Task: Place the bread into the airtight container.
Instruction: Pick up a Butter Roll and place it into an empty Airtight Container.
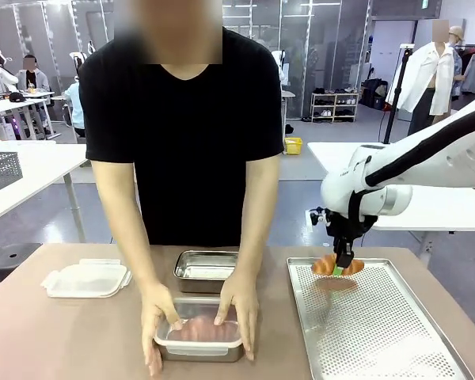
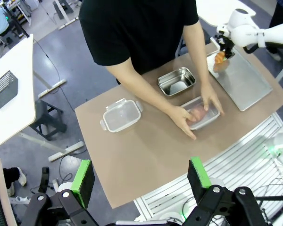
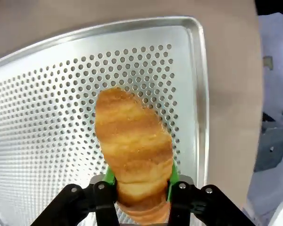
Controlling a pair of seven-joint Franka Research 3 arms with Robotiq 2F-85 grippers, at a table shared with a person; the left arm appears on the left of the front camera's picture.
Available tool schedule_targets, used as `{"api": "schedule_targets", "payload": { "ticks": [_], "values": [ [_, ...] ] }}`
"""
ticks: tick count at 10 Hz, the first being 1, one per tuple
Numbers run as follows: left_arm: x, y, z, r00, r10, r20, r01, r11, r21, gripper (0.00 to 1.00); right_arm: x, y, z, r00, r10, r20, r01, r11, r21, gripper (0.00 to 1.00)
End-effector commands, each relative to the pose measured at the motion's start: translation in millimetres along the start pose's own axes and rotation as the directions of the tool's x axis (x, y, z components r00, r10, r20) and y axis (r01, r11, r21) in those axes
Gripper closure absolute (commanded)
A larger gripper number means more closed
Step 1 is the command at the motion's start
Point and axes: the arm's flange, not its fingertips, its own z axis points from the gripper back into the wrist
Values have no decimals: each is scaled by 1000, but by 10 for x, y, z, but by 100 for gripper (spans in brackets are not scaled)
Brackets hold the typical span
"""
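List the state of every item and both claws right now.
right claw: shut on bread
bread: gripped, held above tray
tray: flat on table, robot's right side
left claw: open, high above table
steel tin: open, no lid on it
front container: held by the person's hands, something pinkish inside
lid: lying on table, apart from both containers
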Motion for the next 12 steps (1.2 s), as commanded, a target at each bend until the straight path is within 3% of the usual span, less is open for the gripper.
{"api": "schedule_targets", "payload": {
  "ticks": [1,3,5,6,7,9,10,12],
  "values": [
    [-29,-49,97,1000,-5,13,5,1000,3,0,-47,370,588,998,-27,50,29,998,-54,56],
    [-29,-49,97,1000,-5,13,5,1000,3,0,-108,856,1042,961,18,275,0,998,-67,56],
    [-29,-49,97,1000,-5,13,5,1000,3,0,-278,1252,1326,907,-77,413,103,994,-41,56],
    [-29,-49,97,1000,-5,13,5,1000,3,0,-533,1427,1449,901,-132,412,180,981,-79,56],
    [-29,-49,97,1000,-5,13,5,1000,3,0,-1019,1674,1677,859,-208,468,294,949,-117,56],
    [-29,-49,97,1000,-5,13,5,1000,3,0,-2145,2461,2066,717,-300,629,509,843,-177,56],
    [-29,-49,97,1000,-5,13,5,1000,3,0,-2373,2678,2103,676,-312,667,551,815,-178,56],
    [-29,-49,97,1000,-5,13,5,1000,3,0,-2414,2803,2057,683,-284,673,543,814,-207,56]
  ]
}}
